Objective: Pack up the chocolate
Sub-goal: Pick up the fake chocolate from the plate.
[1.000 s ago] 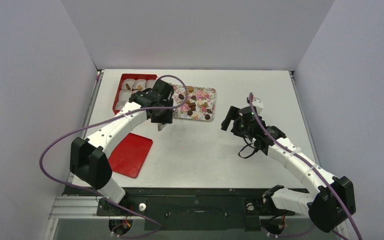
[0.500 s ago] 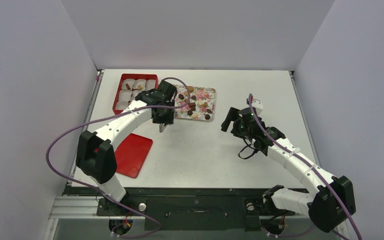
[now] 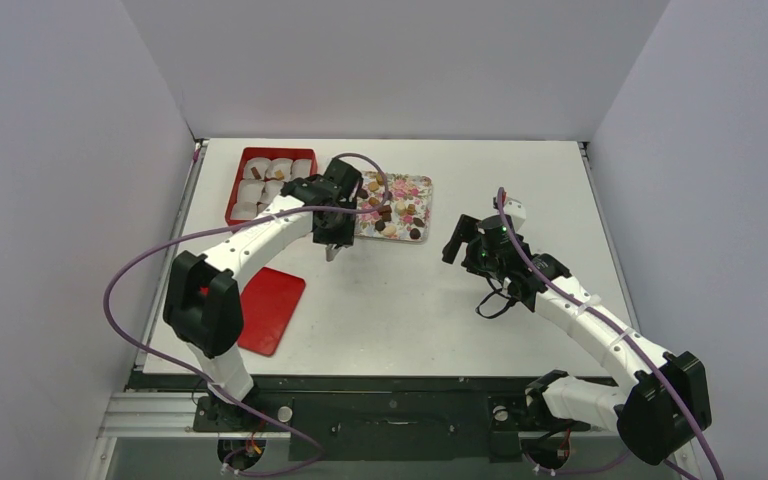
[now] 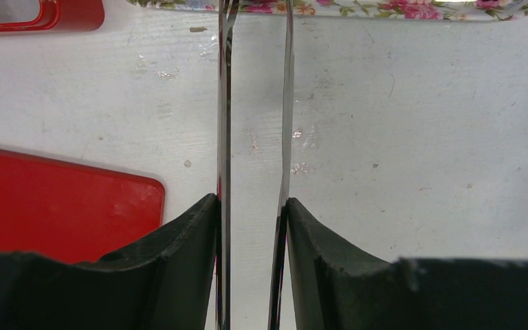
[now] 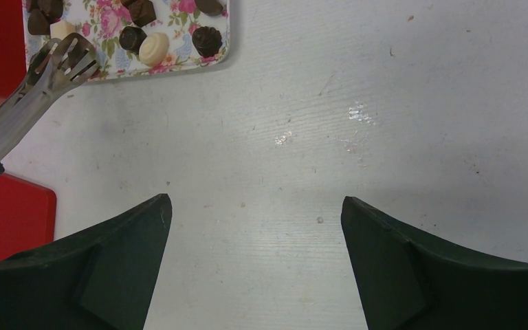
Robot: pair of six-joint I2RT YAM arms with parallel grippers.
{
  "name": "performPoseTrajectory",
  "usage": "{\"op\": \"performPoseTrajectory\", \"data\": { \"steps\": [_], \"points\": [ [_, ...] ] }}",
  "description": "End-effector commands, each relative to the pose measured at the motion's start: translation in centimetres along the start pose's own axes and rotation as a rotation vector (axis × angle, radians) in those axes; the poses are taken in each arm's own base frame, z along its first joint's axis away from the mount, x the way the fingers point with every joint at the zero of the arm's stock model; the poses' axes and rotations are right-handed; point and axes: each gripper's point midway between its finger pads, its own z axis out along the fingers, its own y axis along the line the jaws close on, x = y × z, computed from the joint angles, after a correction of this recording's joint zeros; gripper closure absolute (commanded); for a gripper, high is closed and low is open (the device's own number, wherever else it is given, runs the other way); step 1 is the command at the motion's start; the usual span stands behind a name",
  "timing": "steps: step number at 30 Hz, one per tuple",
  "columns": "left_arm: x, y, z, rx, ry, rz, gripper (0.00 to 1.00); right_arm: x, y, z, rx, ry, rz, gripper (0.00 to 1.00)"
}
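Left claw point(image 4: 251, 203) was clamped partway closed on a pair of metal tongs point(image 4: 223, 103), its black fingers pressing the two thin blades from either side, and the blades ran out side by side with a narrow gap between them. Out at the far end, the slotted tips reached over the near corner of the floral tray point(image 3: 421, 184), right beside a cream piece. And there sat the chocolate point(image 3: 388, 212), dark, light brown and cream pieces scattered across that tray. Just left of it stood the red box point(image 3: 243, 172) with its white paper cups point(image 3: 280, 167), a couple of brown bits showing in them. Nearer the arm bases, the red lid point(image 3: 265, 310) lay flat on the table point(image 3: 410, 300). Over on the other side, the right claw point(image 5: 256, 201) hung with jaws spread wide, gripping nothing, above bare table well clear of the tray.
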Motion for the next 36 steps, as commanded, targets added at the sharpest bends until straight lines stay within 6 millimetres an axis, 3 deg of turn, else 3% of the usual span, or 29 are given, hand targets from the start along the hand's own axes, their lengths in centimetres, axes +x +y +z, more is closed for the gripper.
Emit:
{"op": "performPoseTrajectory", "data": {
  "steps": [1, 16, 21, 36],
  "points": [
    [-2.4, -1.8, -0.9, 0.052, -0.073, 0.007, 0.64, -1.0, 0.3, -0.1, -0.014, -0.042, 0.022, 0.11],
    [-2.5, -1.6, -0.2, 0.027, -0.067, 0.013, 0.74, -0.9, 0.1, -0.1, -0.01, -0.04, 0.021, 0.11],
    [-3.4, -2.0, -1.3, 0.045, -0.088, 0.013, 0.8, -0.9, 0.1, -0.3, -0.008, -0.043, 0.021, 0.11],
    [-4.7, -2.3, -3.8, 0.081, -0.138, -0.01, 0.82, -1.2, 0.3, -0.4, -0.012, -0.048, 0.02, 0.11]
  ]
}}
